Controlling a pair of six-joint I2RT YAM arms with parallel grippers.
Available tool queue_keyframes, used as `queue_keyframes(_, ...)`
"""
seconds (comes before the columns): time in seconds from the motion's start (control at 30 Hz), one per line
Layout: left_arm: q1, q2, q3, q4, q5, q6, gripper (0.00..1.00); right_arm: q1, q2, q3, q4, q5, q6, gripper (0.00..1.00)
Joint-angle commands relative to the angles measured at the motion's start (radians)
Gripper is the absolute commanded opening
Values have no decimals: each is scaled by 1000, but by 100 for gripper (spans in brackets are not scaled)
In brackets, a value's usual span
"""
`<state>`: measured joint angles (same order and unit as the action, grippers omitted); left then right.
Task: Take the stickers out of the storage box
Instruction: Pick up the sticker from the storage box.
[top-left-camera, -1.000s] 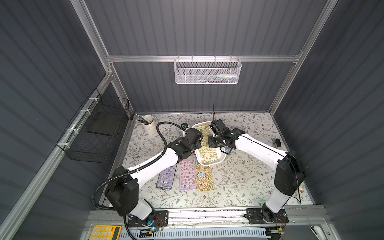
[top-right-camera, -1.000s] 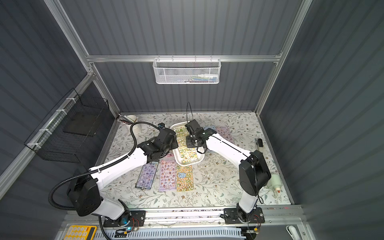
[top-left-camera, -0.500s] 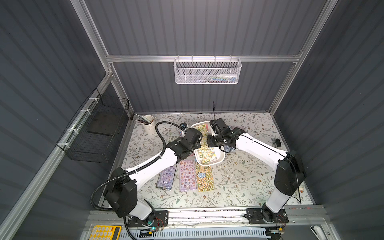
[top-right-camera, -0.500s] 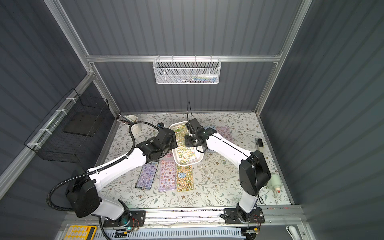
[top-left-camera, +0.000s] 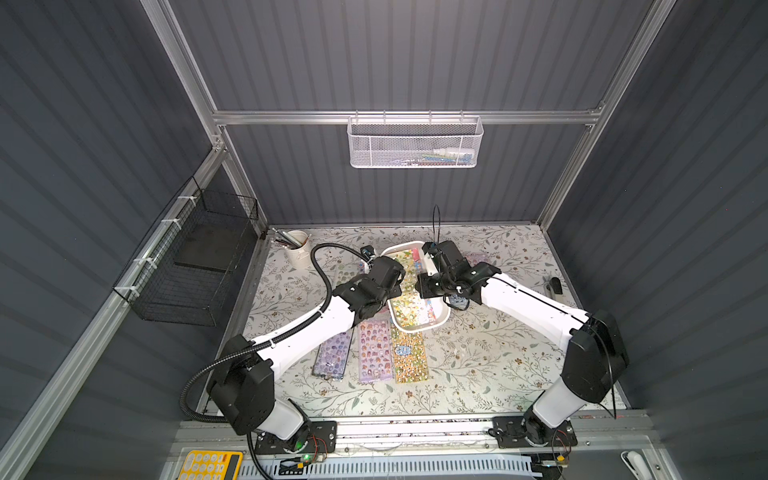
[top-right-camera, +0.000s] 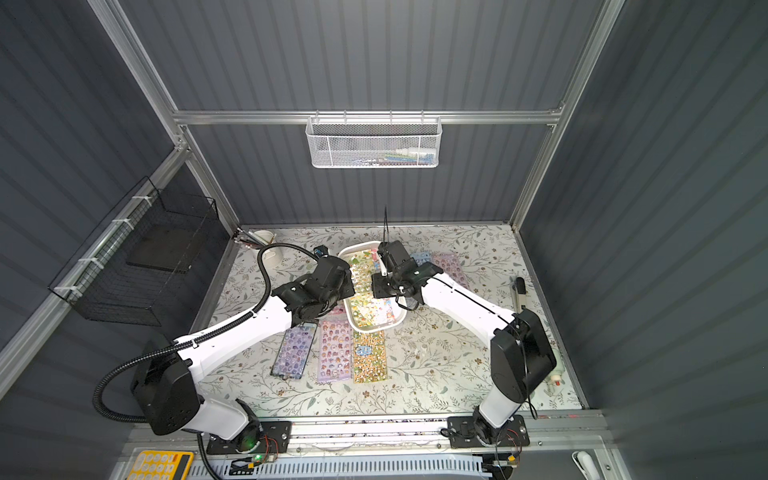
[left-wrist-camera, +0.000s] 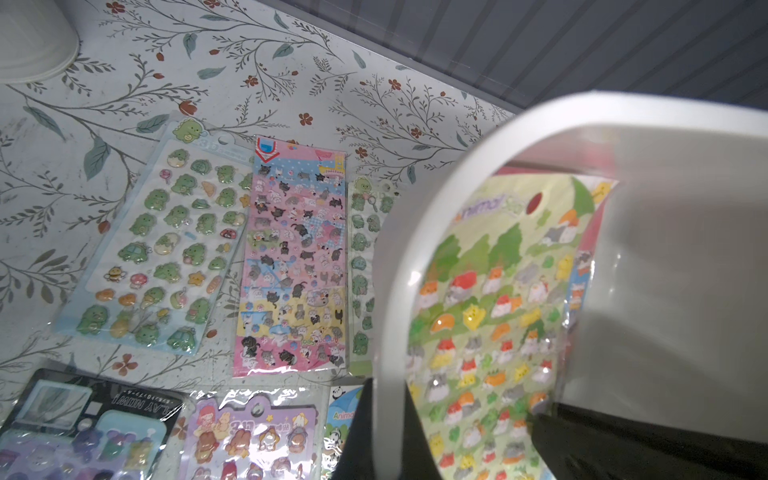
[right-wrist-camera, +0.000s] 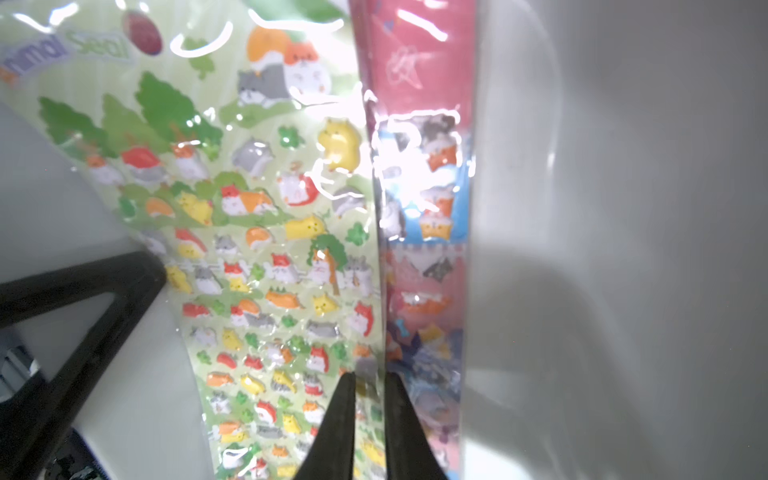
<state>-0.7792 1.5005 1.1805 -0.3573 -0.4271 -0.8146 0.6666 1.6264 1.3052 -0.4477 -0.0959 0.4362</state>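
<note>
Green hamster sheet (right-wrist-camera: 270, 249) lies in the storage box (left-wrist-camera: 392, 266), curling up one wall, with a pink-and-blue sheet (right-wrist-camera: 424, 187) just beside it. Other stickers (top-left-camera: 376, 353) are already out, flat near the box.

Right gripper (right-wrist-camera: 371, 376): jaws narrow, tips at the green sheet's edge; I cannot tell whether it is pinched. Left gripper (left-wrist-camera: 386, 432) clamps the box rim.

Risks, my judgement: the glossy film slips from so slight a bite, or the neighbouring sheet drags along.

Right wrist dips steeply into the box; left forearm reaches low alongside it.
</note>
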Motion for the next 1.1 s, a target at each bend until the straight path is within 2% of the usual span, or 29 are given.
queue_keyframes(0.0,-5,7,5,46,-4,6,0,3,-40,-34,86,-92,-7,15)
queue_keyframes(0.47,-5,35,8,43,-6,12,0,-38,-99,-120,203,-266,29,13)
queue_keyframes(0.7,-5,27,29,21,-8,21,0,-74,-95,-128,190,-263,53,16)
queue_keyframes(1.07,-5,3,-10,24,-39,20,0,-81,-186,-176,174,-251,61,6)
